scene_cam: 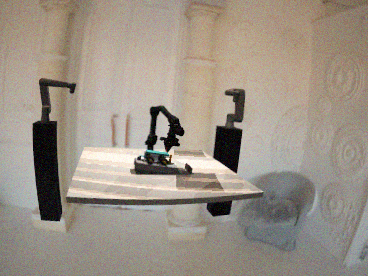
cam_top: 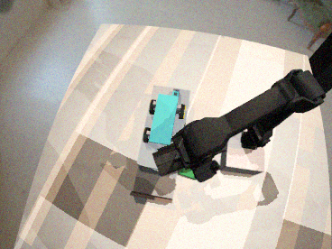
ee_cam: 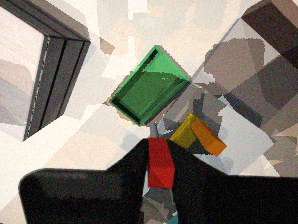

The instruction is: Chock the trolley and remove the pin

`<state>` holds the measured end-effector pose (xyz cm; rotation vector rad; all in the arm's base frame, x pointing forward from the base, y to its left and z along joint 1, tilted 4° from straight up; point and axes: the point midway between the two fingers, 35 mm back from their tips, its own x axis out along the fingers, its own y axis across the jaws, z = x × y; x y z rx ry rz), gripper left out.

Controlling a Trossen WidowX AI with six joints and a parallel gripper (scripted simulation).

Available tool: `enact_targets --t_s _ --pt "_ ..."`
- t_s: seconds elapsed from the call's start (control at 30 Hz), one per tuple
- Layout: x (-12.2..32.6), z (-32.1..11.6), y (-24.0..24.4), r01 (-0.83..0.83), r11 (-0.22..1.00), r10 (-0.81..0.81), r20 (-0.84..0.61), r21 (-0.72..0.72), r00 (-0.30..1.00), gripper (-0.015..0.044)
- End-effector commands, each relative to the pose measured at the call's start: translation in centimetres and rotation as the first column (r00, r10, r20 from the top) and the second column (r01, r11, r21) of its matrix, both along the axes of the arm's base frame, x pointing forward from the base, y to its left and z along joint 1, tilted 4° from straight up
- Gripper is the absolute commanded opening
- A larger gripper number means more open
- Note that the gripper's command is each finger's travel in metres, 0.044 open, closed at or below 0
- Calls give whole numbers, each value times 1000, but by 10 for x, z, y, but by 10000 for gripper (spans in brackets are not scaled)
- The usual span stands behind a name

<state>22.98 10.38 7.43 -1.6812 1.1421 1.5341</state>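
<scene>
My gripper (ee_cam: 155, 143) (scene_cam: 169, 148) is shut on the red-headed stop pin (ee_cam: 161, 175), its thin shank pointing past the fingertips. It hangs in the air near the downhill part of the ramp (cam_top: 146, 158) (ee_cam: 240, 137), with the green tray (ee_cam: 162, 85) (cam_top: 187, 173) just ahead in the wrist view. The teal trolley (cam_top: 163, 119) (scene_cam: 157, 153) stands on the ramp, its uphill socket empty. The yellow chock (ee_cam: 181, 137) with its orange handle (ee_cam: 209, 137) (scene_cam: 171, 158) is on the ramp by the trolley's downhill end. Its contact with the wheel is hidden.
A dark-walled frame (ee_cam: 65, 75) (cam_top: 241, 170) stands beyond the tray, towards the arm's base. A dark bar (cam_top: 151, 197) (scene_cam: 188, 168) lies past the ramp's low end. The arm covers part of the ramp and tray in the top view.
</scene>
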Motion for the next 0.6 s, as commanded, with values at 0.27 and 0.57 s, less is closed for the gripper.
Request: enact_targets --t_s 0.27,0.57 --pt "-1 0 -3 -350 931 357 -51 102 933 0" --pt "0 0 -5 -579 796 594 -43 175 804 0"
